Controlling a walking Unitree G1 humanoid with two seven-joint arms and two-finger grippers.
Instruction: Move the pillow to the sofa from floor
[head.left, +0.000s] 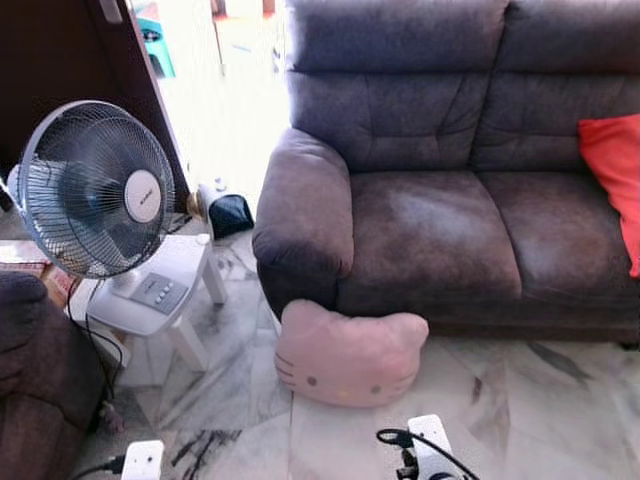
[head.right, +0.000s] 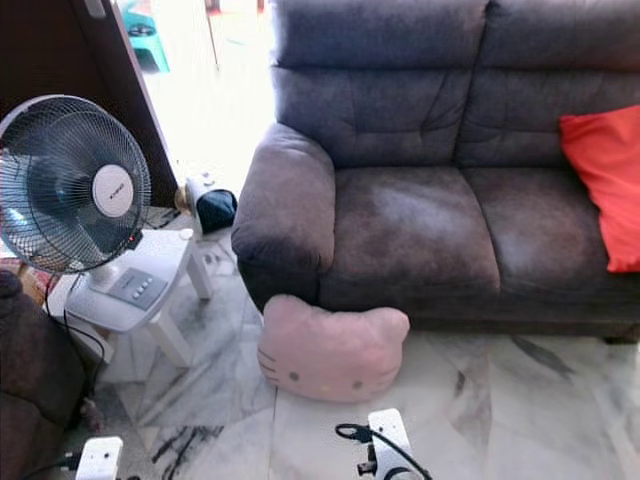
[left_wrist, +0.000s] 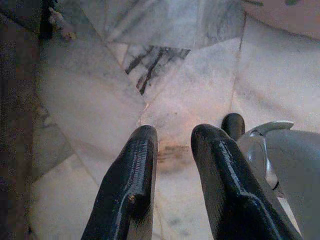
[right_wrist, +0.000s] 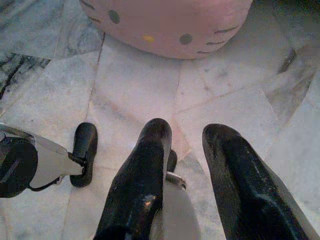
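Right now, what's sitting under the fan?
The fan stands on a small white table. Under the table, marble floor and the fan's black cord show between the legs. The tabletop patch beneath the fan's base is covered, so nothing there can be seen.

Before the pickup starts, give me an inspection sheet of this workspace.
Surface: marble floor, pale with dark veins.
Job's things: pink cat-face pillow on the floor, leaning against the front of the sofa by its armrest; seat beside the armrest is bare.
Clutter: red cushion at the sofa's right end.
Grippers: left claw open, held over bare floor; right claw open, held over the floor short of the pillow, not touching it.
Cables: black cable looped at the right arm.
Surroundings: fan on a white stool, dark bag behind it.
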